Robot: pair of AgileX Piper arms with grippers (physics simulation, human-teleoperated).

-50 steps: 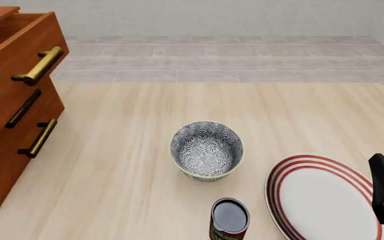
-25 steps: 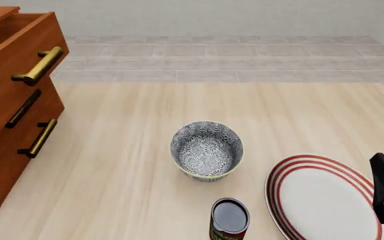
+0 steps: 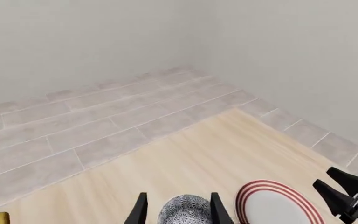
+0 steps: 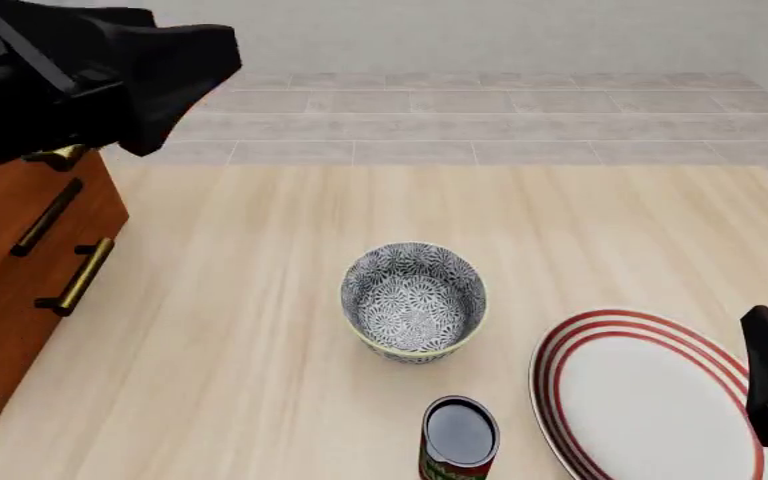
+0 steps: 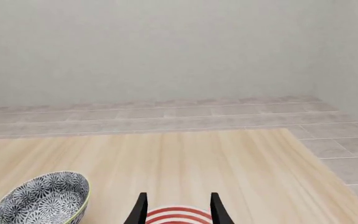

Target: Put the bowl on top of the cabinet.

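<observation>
The black left arm has swung in at ten o'clock, over the wooden cabinet. Both hands gape empty. The round floral bowl sits mid-table.

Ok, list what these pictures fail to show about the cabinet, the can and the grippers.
- Cabinet: front view, top hidden behind the left arm.
- Can: front view, bottom edge cuts off its lower part.
- Right gripper: right wrist view, only fingertips visible, over the plate.
</observation>
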